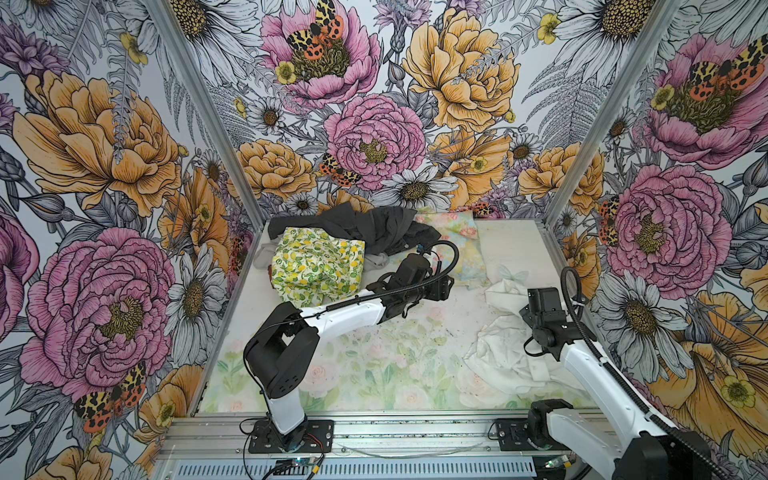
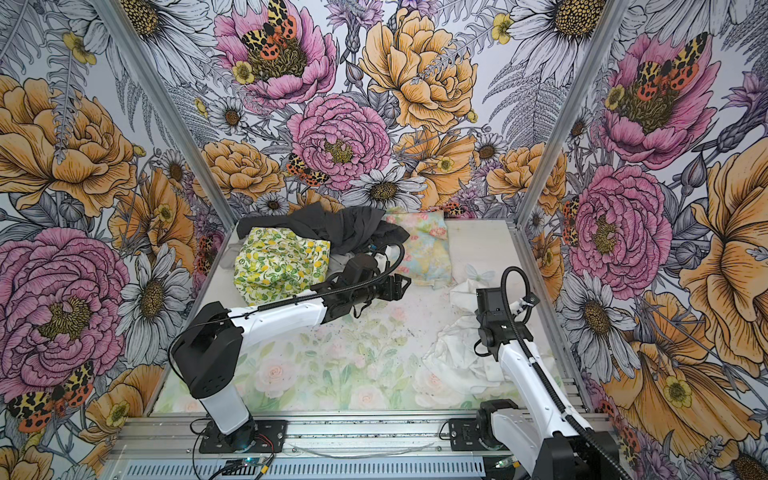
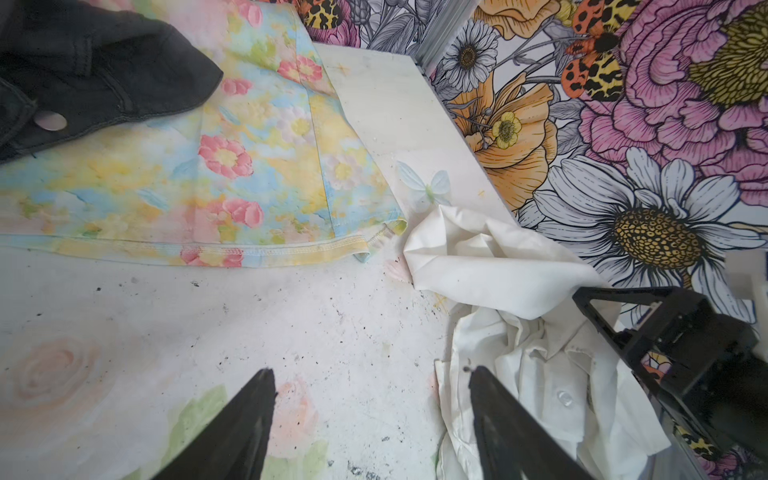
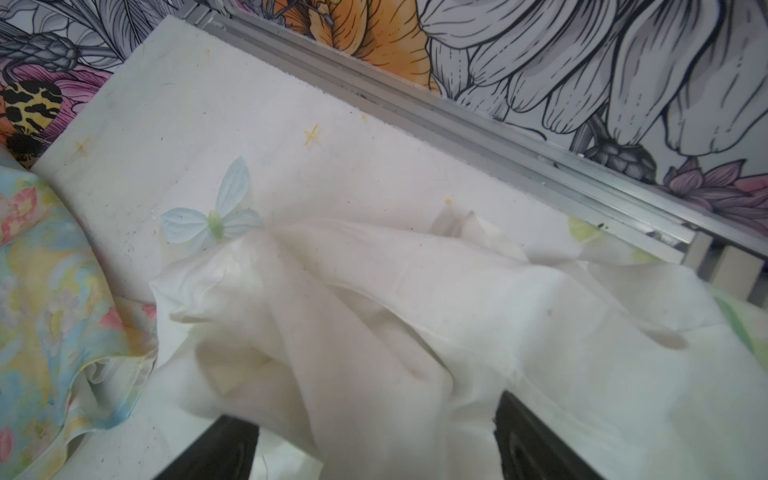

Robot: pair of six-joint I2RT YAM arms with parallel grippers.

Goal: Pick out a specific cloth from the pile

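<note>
A: Where's the cloth (image 1: 500,353)?
B: Lower right in both top views. It's crumpled on the table (image 1: 374,361) by the side wall, well apart from the pile (image 1: 340,245), which sits upper-mid at the back. A button (image 3: 564,397) shows low in the left wrist view.
A: Right gripper (image 4: 370,409)?
B: Fingers wide apart, nothing pinched. White fabric lies loose btw them, filling the lower half of the right wrist view. In the top views the right arm (image 1: 582,365) covers part of the cloth.
A: Left gripper (image 3: 370,374)?
B: Fingers apart too, empty, over bare table at mid-frame. One finger overlaps the cloth's edge in the left wrist view; can't tell if they touch.
A: What's around?
B: The pastel floral cloth (image 1: 457,232) lies flat at back ctr, its hem corner near the cloth's upper corner w/ a small gap. The dark grey garment (image 1: 361,226) laps over its left side. The lemon-print cloth (image 1: 316,268) sits just below the grey one, left of ctr. The left arm (image 1: 332,316) stretches across the pile's lower edge.
</note>
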